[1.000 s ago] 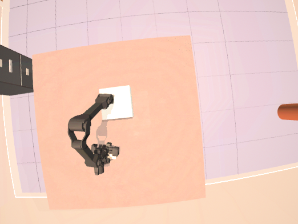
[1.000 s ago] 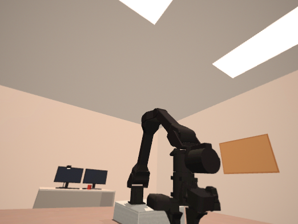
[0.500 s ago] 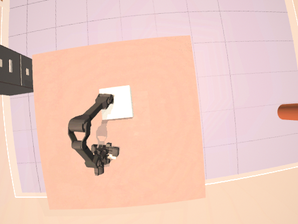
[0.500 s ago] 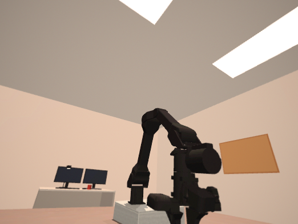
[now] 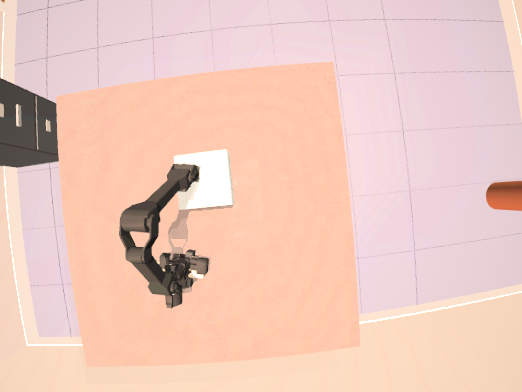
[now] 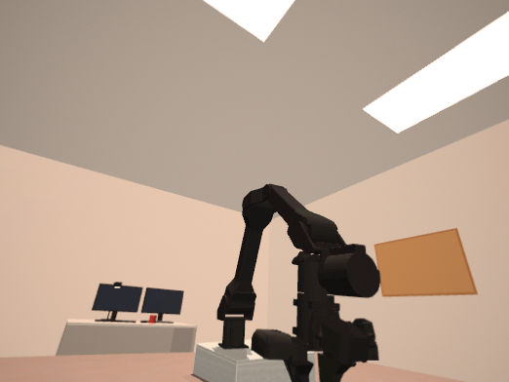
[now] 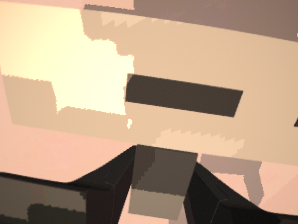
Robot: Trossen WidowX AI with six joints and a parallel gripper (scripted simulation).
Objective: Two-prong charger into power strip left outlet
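Observation:
The charger [image 7: 163, 172], a dark grey block with a paler lower part, is between the fingers in the wrist view. My gripper [image 7: 158, 154] is shut on it. No prongs show. The pale power strip [image 7: 265, 115] crosses the wrist view beyond the charger, slightly slanted. A dark rectangular outlet area [image 7: 184, 95] lies on it, above and a little right of the charger's far end; a dark corner of another [image 7: 296, 123] shows at the right edge. The charger's far end meets the strip's near edge in this view; contact cannot be told. A bit of the strip [image 5: 198, 275] shows under the arm.
The arm [image 5: 142, 220] [image 6: 250, 253] stands on a white base block [image 5: 215, 185] on the orange-pink table [image 5: 290, 240]. The arm hides most of the strip from above. Bright light and jagged shadows lie over the strip in the wrist view.

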